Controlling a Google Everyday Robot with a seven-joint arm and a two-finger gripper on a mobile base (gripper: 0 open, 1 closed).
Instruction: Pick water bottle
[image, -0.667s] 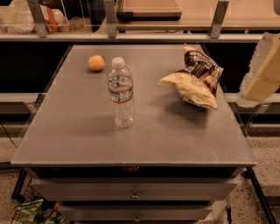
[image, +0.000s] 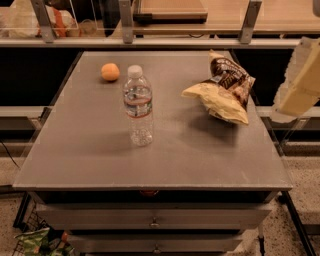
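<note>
The water bottle (image: 138, 106) stands upright on the grey table (image: 100, 150), left of centre. It is clear and ribbed, with a white cap and a pale label with a red band. My gripper (image: 300, 82) shows as a pale, blurred shape at the right edge of the view. It is off the table's right side, well apart from the bottle, and holds nothing that I can see.
An orange (image: 110, 72) lies at the back left, well behind the bottle and to its left. A crumpled chip bag (image: 222, 90) lies at the back right. A counter with metal posts (image: 125, 22) runs behind the table. Drawers (image: 155, 220) sit under the front edge.
</note>
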